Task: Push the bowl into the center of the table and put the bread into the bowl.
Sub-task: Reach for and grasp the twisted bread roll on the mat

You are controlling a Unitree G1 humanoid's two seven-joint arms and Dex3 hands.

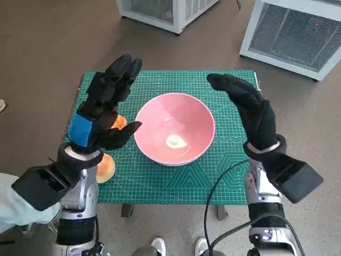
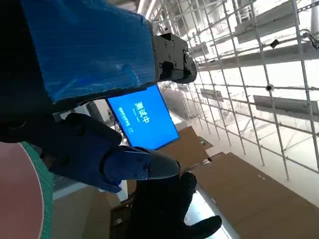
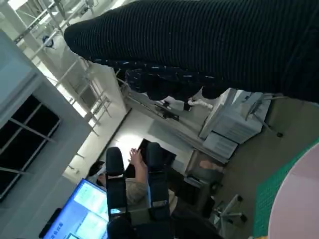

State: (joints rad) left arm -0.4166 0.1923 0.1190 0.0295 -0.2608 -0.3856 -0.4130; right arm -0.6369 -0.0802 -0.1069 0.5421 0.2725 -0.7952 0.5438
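table: green mat, reaching near edge | bowl: pink, upright, mid-table between both hands | left hand: raised, fingers spread, holding nothing, just left of bowl | right hand: raised, fingers apart, empty, right of bowl | bread: near left edge, partly under left wrist

Bowl mid-table, bread left.

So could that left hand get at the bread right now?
Probably yes. The left hand hovers open well above the bread beside the pink bowl, with nothing between them.
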